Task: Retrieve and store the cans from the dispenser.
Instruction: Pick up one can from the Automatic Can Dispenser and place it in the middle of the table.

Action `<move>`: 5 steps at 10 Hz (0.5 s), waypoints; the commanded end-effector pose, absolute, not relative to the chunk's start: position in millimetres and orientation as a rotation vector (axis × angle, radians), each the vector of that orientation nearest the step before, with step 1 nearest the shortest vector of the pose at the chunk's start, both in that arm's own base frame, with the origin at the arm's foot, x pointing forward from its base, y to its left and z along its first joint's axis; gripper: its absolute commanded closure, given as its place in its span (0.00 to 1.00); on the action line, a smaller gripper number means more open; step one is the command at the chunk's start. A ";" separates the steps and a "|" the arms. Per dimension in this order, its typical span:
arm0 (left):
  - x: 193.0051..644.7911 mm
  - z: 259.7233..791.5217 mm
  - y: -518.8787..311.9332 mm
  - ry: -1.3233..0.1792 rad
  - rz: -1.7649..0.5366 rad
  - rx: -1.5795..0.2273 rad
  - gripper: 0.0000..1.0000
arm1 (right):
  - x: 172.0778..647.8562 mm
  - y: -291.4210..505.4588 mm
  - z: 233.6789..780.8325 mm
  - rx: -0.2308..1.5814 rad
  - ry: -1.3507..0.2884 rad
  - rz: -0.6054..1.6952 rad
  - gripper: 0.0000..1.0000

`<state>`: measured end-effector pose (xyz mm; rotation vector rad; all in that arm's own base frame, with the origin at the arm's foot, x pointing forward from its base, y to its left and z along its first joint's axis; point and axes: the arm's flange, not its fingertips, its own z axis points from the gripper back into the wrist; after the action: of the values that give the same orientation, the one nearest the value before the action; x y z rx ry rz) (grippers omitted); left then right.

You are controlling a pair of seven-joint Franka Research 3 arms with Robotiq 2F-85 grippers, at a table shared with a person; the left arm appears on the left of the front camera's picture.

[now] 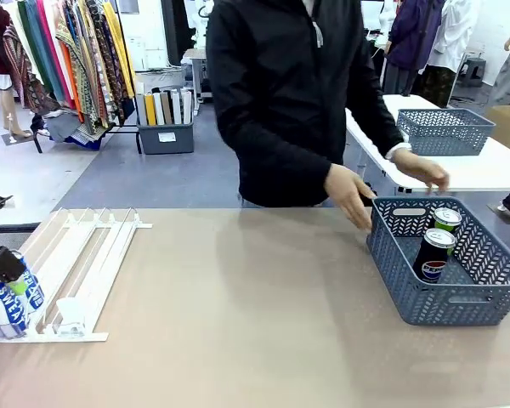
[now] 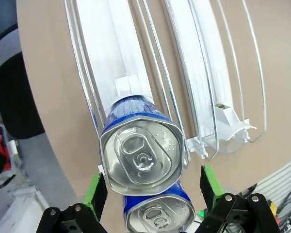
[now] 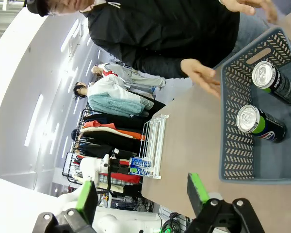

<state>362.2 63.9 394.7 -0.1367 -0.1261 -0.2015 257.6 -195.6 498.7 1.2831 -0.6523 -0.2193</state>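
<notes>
1. My left pincer (image 2: 153, 190) stood open, with one green pad on each side of the nearer-topped of two blue-and-white cans (image 2: 140, 155). I could not tell whether either pad touched it.
2. Those cans sat one behind the other in the leftmost lane of the dispenser (image 1: 81, 259), at the end nearest me. The lane's thin rails ran close along both sides of the can, just beside my pads.
3. My right pincer (image 3: 141, 191) was open too, with nothing between its pads, out over the table (image 1: 238, 331).
4. At the table's right side a blue-grey basket (image 1: 459, 310) held two black cans (image 1: 433, 253). One of the person's hands (image 1: 350, 195) was at its far left corner, and the other (image 1: 421, 168) was just behind its far rim.
5. My left wrist view showed the silver tops and pull tabs. The front view showed the cans' lettered sides instead, and a second basket (image 1: 444, 130) on a white table (image 1: 493, 170) beyond.
6. I counted two blue-and-white cans, two black cans, two baskets and one dispenser.
</notes>
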 end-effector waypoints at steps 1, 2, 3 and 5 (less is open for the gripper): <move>286.3 345.8 39.1 -0.120 -0.179 -0.092 0.00 | 260.6 -194.6 500.1 1.302 -0.691 -0.200 0.00; 284.4 346.9 39.8 -0.112 -0.181 -0.084 0.00 | 260.6 -194.6 500.1 1.302 -0.691 -0.200 0.00; 284.7 347.6 40.0 -0.113 -0.175 -0.083 0.55 | 260.6 -194.6 500.1 1.302 -0.691 -0.200 0.00; 283.7 346.4 40.0 -0.097 -0.179 -0.071 1.00 | 260.6 -194.6 500.1 1.302 -0.691 -0.200 0.00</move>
<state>361.8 60.6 393.5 -0.1047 -0.1037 -0.1921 257.6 -195.6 498.7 1.2830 -0.6523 -0.2193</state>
